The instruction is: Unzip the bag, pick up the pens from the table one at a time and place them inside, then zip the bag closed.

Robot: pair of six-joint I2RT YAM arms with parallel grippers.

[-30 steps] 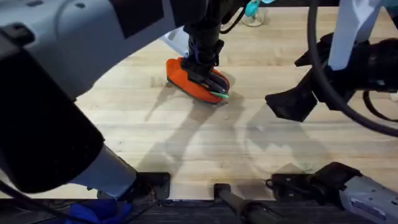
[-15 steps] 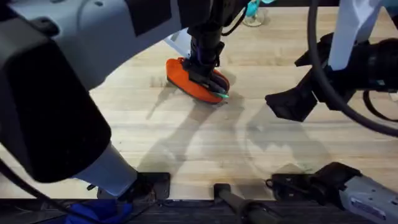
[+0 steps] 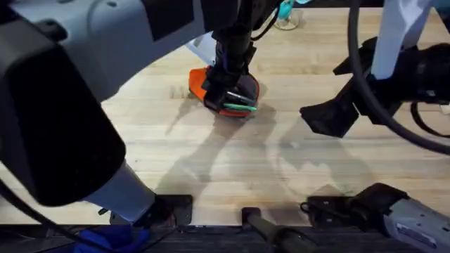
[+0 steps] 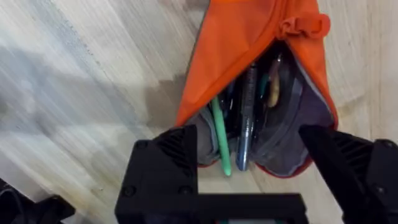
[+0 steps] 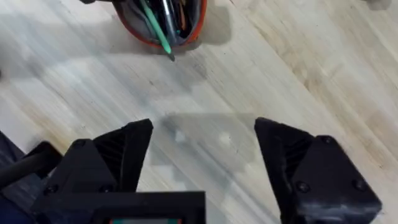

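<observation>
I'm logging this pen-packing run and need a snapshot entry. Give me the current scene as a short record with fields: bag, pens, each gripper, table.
bag: orange pouch, unzipped, mouth gaping, red zipper pull at the end of the opening
green pen: inside the bag, its tip sticking out past the mouth
grey pen: inside the bag beside the green pen
left gripper: open, fingers either side of the bag's mouth
right gripper: open, empty, above bare table, apart from the bag
stage: pens in, bag not yet zipped

Teal obj w/ clear base (image 3: 285, 14) at top centre of overhead frame, partly cut off. Blue item (image 3: 105, 239) at bottom-left edge.
</observation>
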